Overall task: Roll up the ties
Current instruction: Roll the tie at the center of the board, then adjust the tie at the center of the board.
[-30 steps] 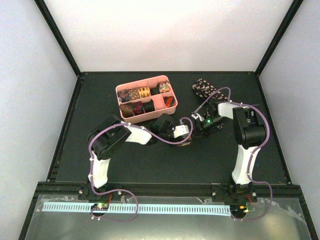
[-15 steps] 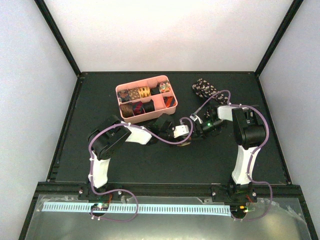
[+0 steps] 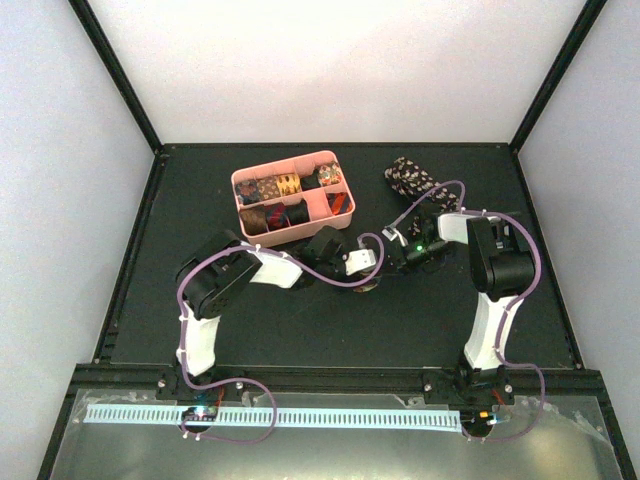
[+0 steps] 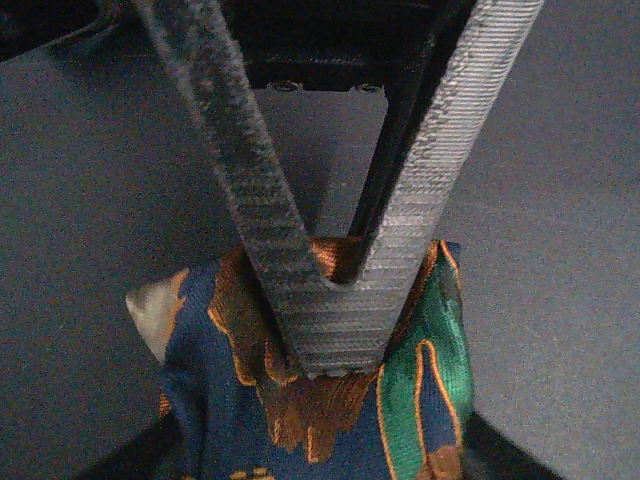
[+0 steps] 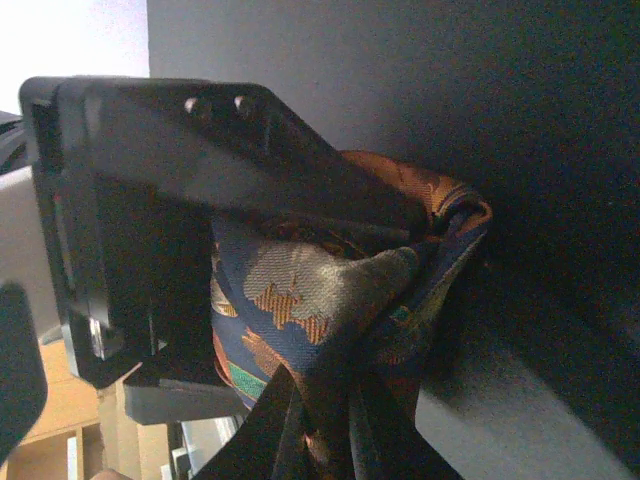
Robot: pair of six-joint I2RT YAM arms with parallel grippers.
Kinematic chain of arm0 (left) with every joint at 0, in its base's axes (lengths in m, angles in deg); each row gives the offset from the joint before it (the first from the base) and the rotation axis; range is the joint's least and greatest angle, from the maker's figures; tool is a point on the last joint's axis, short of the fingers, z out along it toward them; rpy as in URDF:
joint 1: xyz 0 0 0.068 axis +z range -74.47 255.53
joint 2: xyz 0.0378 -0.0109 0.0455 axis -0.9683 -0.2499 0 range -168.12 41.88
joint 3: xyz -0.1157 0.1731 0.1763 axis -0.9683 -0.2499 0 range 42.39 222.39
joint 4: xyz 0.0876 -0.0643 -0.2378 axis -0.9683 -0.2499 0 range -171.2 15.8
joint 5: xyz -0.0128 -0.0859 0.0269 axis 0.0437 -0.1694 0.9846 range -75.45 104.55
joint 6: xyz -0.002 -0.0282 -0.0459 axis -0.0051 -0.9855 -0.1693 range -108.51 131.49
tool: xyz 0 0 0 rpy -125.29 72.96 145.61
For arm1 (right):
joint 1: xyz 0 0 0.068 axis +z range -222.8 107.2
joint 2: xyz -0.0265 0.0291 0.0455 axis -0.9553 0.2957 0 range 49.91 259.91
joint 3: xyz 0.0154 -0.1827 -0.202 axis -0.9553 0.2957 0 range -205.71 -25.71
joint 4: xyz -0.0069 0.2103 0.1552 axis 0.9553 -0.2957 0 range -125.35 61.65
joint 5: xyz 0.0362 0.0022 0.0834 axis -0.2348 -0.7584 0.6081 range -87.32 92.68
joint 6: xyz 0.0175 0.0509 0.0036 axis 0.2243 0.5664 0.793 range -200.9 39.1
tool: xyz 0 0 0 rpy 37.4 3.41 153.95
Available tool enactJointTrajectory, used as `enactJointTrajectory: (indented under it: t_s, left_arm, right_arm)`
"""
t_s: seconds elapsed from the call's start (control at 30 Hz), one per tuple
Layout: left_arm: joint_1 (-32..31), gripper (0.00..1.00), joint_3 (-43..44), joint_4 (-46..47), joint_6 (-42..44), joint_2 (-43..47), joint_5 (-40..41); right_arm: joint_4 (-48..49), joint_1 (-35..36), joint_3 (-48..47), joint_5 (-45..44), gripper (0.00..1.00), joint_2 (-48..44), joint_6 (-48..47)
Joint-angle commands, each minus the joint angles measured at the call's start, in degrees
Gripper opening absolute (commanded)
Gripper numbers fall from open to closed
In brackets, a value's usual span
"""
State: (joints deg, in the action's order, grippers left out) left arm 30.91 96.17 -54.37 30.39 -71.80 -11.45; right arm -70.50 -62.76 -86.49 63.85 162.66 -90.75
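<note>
A pink tray (image 3: pixel 347 212) sits toward the back of the dark table (image 3: pixel 300 330). Its little boxes hold rolled ties (image 3: pixel 288 184). Some are orange and brown and some are black. Just in front of the tray's near right corner, the two arms meet over one tie (image 4: pixel 205 400). This tie is blue with orange-brown shapes and a patch of green. It lies on the table in a bunched, folded heap. The left pincer (image 4: pixel 345 320) reaches across in front of the tray and points down onto the heap. Its two fingers (image 4: pixel 250 200) stand apart around the folds. A bit of orange cloth shows in the small gap in the right pincer's grey ribbed finger, while the left pincer is open around the tie. The right pincer (image 3: pixel 392 266) comes at the same heap from the side away from the tray. It is squeezed tight on the tie. In the right wrist view the cloth is gathered between its closed fingers (image 5: pixel 300 180) and spreads out above them in soft folds. A second tie, the speckled tie (image 3: pixel 405 177), is dark with light dots. It lies loose in a small pile to the right of the tray, level with the tray's far end and well apart from both pincers.
</note>
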Motion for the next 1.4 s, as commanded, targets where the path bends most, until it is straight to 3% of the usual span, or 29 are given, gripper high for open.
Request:
enactJointTrajectory:
  t_s: [0.0, 0.2, 0.33, 0.53, 0.97, 1.1, 1.37]
  left_arm:
    - [1.82, 0.68, -4.6, -2.48, -0.37, 2.68, -0.79]
    - [2.63, 0.98, -8.37, 1.27, 0.34, 9.77, -1.04]
    - [3.67, 0.99, -8.96, -0.49, 2.36, 10.77, -1.7]
    - [3.55, 0.99, -10.23, 1.19, 1.73, 9.02, -9.07]
    - [-0.01, 0.98, -2.25, 3.19, -0.98, -2.1, -5.67]
    - [0.06, 0.84, -2.16, 3.08, -1.06, -2.7, -5.72]
    - [0.5, 0.37, -3.66, 0.76, -0.45, -2.54, -5.29]
  right_arm:
    - [3.64, 1.05, 1.95, -2.77, 0.02, -1.2, 1.18]
    - [3.83, 1.1, 2.37, -1.15, 0.02, -2.19, 0.88]
    - [5.49, 1.07, 3.37, -0.41, 0.02, -3.24, 1.81]
    - [8.81, 1.1, 5.09, 1.05, 0.02, -3.75, 4.2]
    - [8.74, 1.12, 5.27, 1.71, 0.02, -3.31, 4.35]
    - [8.2, 1.05, 5.36, 2.36, 0.02, -3.54, 3.73]
    - [7.13, 1.11, 5.57, 3.04, 0.02, -4.59, 2.79]
